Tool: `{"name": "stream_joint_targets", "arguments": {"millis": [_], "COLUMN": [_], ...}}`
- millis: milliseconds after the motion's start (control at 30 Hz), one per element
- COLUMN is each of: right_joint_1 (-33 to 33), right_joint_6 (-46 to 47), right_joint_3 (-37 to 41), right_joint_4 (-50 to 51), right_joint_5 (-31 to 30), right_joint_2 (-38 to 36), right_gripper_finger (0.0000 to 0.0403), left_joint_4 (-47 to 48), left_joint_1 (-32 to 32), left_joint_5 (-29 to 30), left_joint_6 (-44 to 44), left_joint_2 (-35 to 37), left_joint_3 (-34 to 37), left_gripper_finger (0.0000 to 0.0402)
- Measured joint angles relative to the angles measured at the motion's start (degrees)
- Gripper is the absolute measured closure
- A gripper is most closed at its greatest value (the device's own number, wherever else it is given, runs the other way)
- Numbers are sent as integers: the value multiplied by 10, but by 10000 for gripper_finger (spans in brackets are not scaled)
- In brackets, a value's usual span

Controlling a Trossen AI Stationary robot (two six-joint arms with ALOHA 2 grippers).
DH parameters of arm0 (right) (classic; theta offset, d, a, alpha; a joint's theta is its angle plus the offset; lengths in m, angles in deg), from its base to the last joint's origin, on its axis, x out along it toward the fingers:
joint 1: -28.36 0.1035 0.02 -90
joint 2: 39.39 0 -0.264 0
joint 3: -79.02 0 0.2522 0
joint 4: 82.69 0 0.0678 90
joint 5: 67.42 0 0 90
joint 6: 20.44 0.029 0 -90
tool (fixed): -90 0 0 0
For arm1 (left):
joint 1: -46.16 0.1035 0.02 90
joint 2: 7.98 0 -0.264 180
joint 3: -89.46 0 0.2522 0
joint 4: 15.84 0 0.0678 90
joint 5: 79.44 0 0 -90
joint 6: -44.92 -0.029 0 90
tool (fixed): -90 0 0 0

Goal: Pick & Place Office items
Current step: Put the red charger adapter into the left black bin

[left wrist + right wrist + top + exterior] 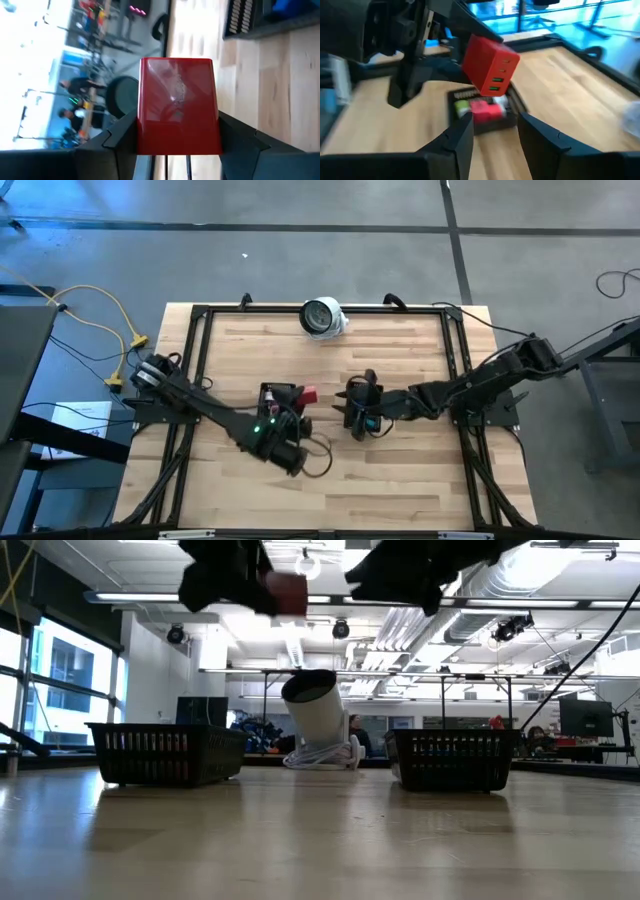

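A: Red block (177,107) pinched by the left gripper (177,150), lifted well clear of the table (400,480), above the near mesh tray (487,117).

B: Looks rigid and light, glossy faces, probably slippery. Best held across the flat sides, as now.

A: Right gripper (492,142)?

B: Fingers spread, nothing between them, hovering just beside the block and facing it.

A: Inside that tray?

B: Small red piece (485,111), green piece (462,106), something pale beside them; hard to name. Other tray (450,758) holds something blue (295,10).

A: White round camera-like unit (322,317) at the far edge, untouched.

Left gripper (303,396) clamped; right gripper (352,406) spread.
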Motion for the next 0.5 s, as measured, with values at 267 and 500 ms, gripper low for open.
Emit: {"name": "stream_joint_targets", "arguments": {"millis": [267,500], "right_joint_1": [-15,-33], "right_joint_6": [-1,1], "right_joint_3": [0,-1], "right_joint_4": [-107,-184], "right_joint_5": [125,184], "right_joint_2": [0,13], "right_gripper_finger": [263,263], "left_joint_4": [0,-31], "left_joint_1": [-52,-60], "left_joint_5": [77,78], "left_joint_6": [-7,-39], "left_joint_2": [0,0], "left_joint_3": [0,0], "left_gripper_finger": [200,200]}}
